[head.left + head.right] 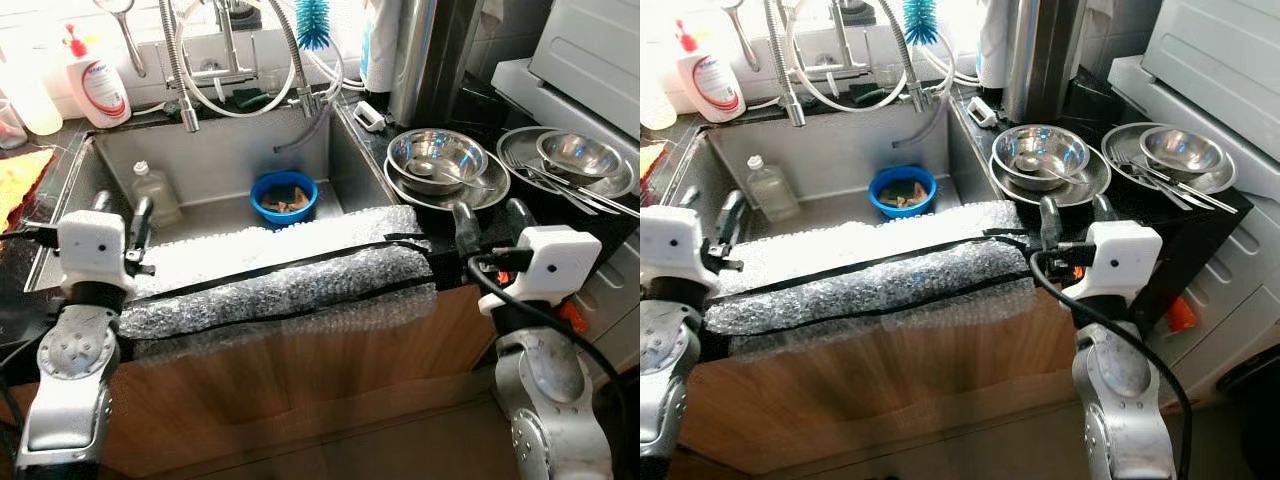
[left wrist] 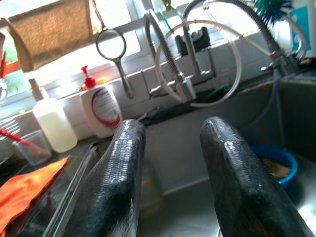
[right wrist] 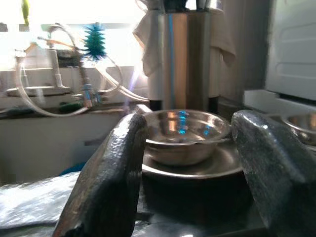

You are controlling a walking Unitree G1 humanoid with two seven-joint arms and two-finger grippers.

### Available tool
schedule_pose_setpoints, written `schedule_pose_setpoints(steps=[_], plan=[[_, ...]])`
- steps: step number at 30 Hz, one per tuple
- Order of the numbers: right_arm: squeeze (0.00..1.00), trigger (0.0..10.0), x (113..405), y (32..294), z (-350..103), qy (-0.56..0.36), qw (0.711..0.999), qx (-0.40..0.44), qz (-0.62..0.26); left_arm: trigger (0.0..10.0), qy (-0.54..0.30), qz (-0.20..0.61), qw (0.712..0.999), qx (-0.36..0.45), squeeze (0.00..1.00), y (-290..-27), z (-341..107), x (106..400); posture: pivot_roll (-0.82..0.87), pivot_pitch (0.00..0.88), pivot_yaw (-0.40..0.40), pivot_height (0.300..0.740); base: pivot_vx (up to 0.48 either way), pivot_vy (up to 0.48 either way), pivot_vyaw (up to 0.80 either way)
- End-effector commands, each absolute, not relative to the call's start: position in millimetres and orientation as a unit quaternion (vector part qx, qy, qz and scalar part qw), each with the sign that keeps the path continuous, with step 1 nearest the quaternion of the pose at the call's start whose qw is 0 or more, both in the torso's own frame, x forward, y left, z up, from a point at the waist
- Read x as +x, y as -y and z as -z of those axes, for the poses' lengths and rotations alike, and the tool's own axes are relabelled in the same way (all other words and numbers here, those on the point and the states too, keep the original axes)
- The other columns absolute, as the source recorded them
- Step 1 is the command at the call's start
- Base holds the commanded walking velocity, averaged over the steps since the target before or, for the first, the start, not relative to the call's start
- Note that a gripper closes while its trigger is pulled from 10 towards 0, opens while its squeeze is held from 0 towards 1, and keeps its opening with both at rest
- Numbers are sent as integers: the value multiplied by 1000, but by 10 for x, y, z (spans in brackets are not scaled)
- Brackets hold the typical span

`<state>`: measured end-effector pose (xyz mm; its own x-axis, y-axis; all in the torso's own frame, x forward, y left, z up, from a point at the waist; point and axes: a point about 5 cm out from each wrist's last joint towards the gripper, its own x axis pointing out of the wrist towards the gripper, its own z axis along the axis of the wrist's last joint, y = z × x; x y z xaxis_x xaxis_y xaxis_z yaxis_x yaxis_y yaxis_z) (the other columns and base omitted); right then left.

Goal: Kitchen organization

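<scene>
Left bench: orange cloth (image 1: 22, 178); white soap bottle (image 1: 96, 86) with red pump stands behind it.
Left pincer (image 1: 120, 215): fingers apart, empty, over the sink's near left corner.
Sink (image 1: 215, 160): clear plastic bottle (image 1: 154, 192) at left, blue bowl (image 1: 284, 197) of scraps in the middle, spring faucet (image 1: 182, 70) above.
Front edge: bubble wrap (image 1: 290, 275) taped along the rim, between both pincers.
Right pincer (image 1: 491, 221): fingers apart, empty, just short of the steel bowl (image 1: 436, 156) on a steel plate (image 1: 482, 194).
Far right bench: second steel bowl (image 1: 578, 155), cutlery (image 1: 560, 186) across its plate.
</scene>
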<state>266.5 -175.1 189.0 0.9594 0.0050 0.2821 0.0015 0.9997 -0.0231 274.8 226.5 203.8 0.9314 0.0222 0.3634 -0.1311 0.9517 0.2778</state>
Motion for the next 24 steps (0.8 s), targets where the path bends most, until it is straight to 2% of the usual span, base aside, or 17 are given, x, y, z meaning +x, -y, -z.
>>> schedule_pose_setpoints(steps=[1,8,9,17,24], plan=[[1000,10000,2728,1848,-1885,133,991,11,25,10000,180,-35,973,144,0,-2227,-2052,2763,-92,77,62,740,0,0,0],[1000,10000,2940,1960,-1946,126,991,-10,40,10000,177,-33,975,131,0,-2169,-2046,2785,-87,100,66,740,0,0,0],[0,10000,3003,1966,-1939,117,992,-20,29,10000,178,-33,975,130,0,-2164,-2047,2786,-86,101,66,740,0,0,0],[0,10000,3254,1983,-1990,107,994,-32,13,10000,180,-35,975,124,0,-2137,-2064,2789,-71,113,67,740,0,0,0],[0,10000,3341,2003,-1957,97,995,-34,9,10000,180,-37,975,123,0,-2132,-2072,2787,-68,119,69,740,0,0,0]])
